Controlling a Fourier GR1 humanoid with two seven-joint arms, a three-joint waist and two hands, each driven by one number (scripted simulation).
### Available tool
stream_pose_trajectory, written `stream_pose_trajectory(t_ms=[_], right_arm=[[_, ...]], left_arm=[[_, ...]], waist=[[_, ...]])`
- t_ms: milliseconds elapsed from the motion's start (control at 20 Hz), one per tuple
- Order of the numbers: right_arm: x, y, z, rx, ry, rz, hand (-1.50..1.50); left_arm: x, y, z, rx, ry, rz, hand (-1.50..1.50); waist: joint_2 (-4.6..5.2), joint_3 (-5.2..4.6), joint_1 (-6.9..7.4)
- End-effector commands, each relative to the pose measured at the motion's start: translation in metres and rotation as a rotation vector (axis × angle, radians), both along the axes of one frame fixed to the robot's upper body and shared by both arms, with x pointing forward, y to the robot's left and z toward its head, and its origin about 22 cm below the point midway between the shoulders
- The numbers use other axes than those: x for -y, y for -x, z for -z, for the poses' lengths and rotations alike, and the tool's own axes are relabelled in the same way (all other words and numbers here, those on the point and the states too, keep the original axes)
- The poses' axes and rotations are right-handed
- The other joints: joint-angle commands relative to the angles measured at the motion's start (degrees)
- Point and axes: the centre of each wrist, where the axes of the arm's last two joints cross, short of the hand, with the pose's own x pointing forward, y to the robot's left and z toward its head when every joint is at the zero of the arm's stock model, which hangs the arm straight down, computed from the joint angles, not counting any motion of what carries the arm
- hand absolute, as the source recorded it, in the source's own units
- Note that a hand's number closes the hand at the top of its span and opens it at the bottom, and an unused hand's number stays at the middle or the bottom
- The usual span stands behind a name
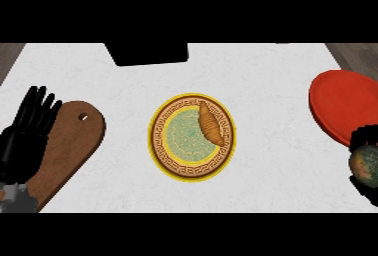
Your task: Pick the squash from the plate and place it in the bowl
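Right hand (363,165), fingers curled round mottled round squash (363,164): carrying step; next, release into patterned yellow-rimmed bowl (159,145).

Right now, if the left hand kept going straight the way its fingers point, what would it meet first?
Nothing, as far as I can tell. The left hand points its straight fingers up the view, over bare counter. The wooden cutting board sits just to its right, off that line.

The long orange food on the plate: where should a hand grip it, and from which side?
Probably across its thick middle, from above: the orange food lies flat along the plate's right side, tapering to both ends, so fingers fit on its long flanks.
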Motion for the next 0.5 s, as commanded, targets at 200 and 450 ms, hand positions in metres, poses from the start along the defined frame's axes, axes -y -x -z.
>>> stream_pose_trajectory(t_ms=[200,450], right_arm=[[0.080,0.039,-0.047,0.193,-0.044,0.210,1.50],[0.094,0.036,-0.051,0.225,-0.133,0.310,1.50]], left_arm=[[0.006,-0.013,-0.004,0.008,0.004,0.052,0.00],[0.025,-0.015,-0.012,0.027,-0.016,0.079,0.00]], waist=[[0.63,0.00,1.95],[1.00,0.00,4.64]])
